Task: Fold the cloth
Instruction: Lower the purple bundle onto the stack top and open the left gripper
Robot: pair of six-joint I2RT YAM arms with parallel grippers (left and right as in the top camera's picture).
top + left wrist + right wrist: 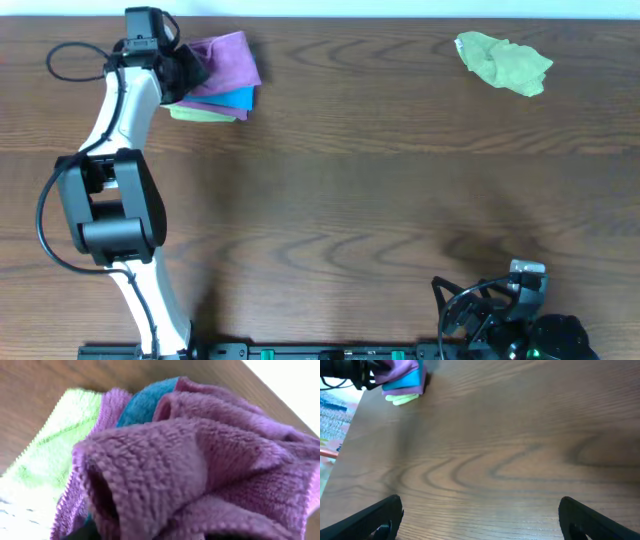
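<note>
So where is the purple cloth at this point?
In the overhead view the purple cloth lies bunched at the far left of the table, atop a blue cloth and a pale green one, with the left gripper at its edge.

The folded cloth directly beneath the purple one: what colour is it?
Bright blue cloth; overhead view shows it best.

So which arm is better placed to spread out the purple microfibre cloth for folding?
Left. The left pincer sits right at the purple microfibre cloth, which fills its wrist view, bunched. The right pincer is open but parked at the brown wooden table's near corner, far from it.
</note>
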